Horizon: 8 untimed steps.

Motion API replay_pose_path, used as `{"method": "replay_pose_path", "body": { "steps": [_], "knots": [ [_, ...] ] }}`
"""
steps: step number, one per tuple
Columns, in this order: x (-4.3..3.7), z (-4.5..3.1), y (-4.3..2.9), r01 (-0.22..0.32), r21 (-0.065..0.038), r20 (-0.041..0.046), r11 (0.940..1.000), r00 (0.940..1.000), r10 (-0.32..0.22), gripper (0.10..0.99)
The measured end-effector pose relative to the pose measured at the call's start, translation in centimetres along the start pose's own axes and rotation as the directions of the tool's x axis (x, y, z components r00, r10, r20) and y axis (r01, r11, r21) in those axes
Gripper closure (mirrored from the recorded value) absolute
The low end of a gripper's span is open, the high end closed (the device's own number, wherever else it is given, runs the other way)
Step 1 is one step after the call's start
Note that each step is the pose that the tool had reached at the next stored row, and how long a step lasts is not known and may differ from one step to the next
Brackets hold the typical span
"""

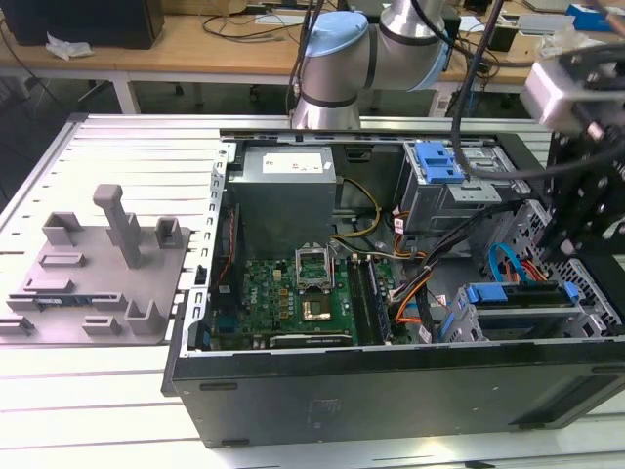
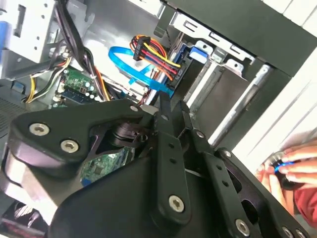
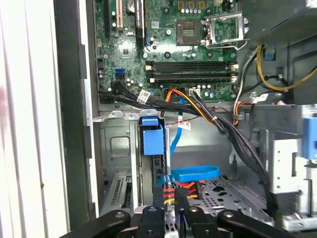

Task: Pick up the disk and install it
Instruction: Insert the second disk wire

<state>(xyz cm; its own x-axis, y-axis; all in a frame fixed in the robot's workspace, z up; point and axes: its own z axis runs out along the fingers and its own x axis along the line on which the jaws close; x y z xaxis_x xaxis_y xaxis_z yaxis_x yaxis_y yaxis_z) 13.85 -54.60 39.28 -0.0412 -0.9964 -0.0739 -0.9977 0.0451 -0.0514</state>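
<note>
one disk: sitting upright in the drive cage at the case's front corner, blue bracket showing.
gripper: hovering just beside the disk, fingers nearly together, gripping nothing.
cables: plugging in at the disk's end.
fixture tray: lying well apart, on the exterior view's left.
hand: resting outside the case.

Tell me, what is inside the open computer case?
Inside the computer case are a green motherboard, a grey power supply, bundled cables and blue-framed drive bays. The bays' contents are in view.
</note>
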Motion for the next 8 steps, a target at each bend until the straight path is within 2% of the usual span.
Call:
{"method": "replay_pose_path", "body": {
  "steps": [1,3,8],
  "knots": [
    [-0.09,-0.23,-0.01,0.0,0.0,-0.0016,1.0,1.0,0.0,0.863],
    [-0.2,-0.33,-0.01,0.0,0.0,-0.0054,1.0,1.0,0.0,0.98],
    [-0.23,-0.33,-0.01,0.0,0.0,-0.0055,1.0,1.0,0.0,0.98]
  ]
}}
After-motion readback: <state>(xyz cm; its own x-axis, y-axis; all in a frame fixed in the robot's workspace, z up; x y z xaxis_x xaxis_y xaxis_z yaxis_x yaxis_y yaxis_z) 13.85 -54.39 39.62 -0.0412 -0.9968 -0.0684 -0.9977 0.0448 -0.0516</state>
